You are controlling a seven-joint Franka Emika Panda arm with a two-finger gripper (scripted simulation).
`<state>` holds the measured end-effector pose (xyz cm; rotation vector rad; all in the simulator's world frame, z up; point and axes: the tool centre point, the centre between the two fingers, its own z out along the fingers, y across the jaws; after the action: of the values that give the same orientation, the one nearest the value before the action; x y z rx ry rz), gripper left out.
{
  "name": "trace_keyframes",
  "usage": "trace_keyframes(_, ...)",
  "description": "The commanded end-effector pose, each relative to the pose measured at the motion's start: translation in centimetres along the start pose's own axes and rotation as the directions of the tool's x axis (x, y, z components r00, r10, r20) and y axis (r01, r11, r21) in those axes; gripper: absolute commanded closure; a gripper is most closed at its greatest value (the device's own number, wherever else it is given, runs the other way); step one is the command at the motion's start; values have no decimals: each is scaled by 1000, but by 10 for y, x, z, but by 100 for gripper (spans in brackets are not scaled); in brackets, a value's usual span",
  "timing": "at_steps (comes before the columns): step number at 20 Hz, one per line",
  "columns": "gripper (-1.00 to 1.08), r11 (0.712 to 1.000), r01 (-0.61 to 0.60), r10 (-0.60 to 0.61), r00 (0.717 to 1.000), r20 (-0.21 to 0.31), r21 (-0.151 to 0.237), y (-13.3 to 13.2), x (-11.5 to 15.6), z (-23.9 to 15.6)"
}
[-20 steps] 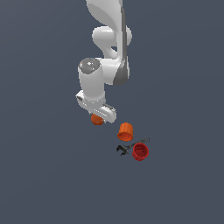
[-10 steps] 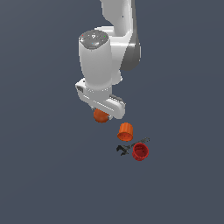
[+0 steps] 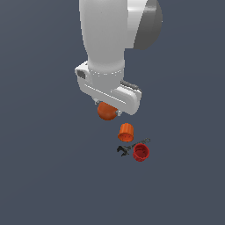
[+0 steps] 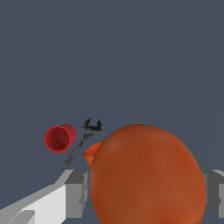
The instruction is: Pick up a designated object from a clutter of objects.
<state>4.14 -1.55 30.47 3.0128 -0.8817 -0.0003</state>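
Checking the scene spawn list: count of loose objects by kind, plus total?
Ball: 1, between the fingers
Cups: 2, one orange, one red
Tool: 1, dark grey, beside the red cup
Total: 4

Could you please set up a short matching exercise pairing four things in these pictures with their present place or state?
Things:
1. orange ball
2. orange cup
3. red cup
4. dark grey wrench

Places or states:
A. lies thin and long beside the red cup
B. held between the fingers of the tool, filling much of the wrist view
C. stands upright with its open mouth showing
D. sits between the ball and the red cup in the exterior view

Pairs: 1-B, 2-D, 3-C, 4-A
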Motion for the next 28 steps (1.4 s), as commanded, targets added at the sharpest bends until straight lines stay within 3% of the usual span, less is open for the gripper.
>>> trace_keyframes(1,108,1000,0,0,1000,-1,1,-10,5,-20)
trace_keyframes(14,108,1000,0,0,1000,0,2,-52,26,-93)
trace_keyframes(28,108,1000,0,0,1000,0,2,-67,34,-119)
